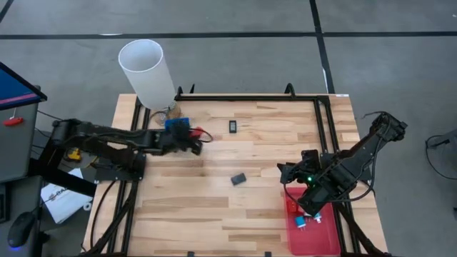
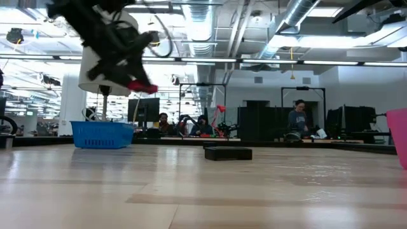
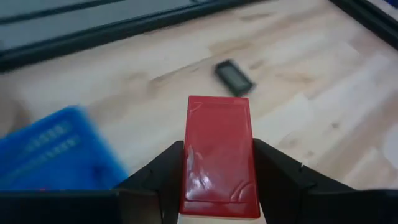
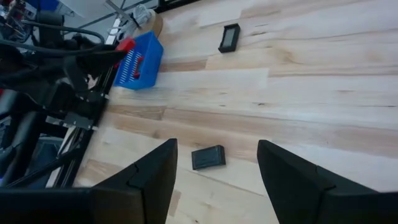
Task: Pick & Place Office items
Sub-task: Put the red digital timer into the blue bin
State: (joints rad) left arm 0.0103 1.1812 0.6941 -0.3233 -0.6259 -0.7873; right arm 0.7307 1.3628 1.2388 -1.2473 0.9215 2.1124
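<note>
My left gripper (image 1: 194, 137) is shut on a flat red office item (image 3: 218, 130), in the air just right of the square blue bin (image 1: 176, 126). Two black office items lie flat on the wood: one at the far middle (image 1: 233, 126), one near the centre (image 1: 238, 178). My right gripper (image 4: 217, 149) stands open above the table at the right, pointing toward the centre black item (image 4: 208, 157) and touching nothing. On its near side lies the red tray (image 1: 325, 239), with small light blue pieces (image 1: 300, 222) in it. My left gripper pinches the red item by its two long sides (image 3: 188, 163) between its two fingers, at the end nearer the wrist. The other end sticks out past the fingertips. The fingers come slanting down from the table's left. The item (image 2: 141, 86) is lifted clear of the table.
A tall white cylinder (image 1: 146, 70) stands at the far left corner behind the blue bin. A black frame rail (image 1: 250, 98) runs along the table's far edge and down its right side. People and desks show in the room beyond (image 2: 299, 121). Bare wood spans the near middle (image 1: 207, 221).
</note>
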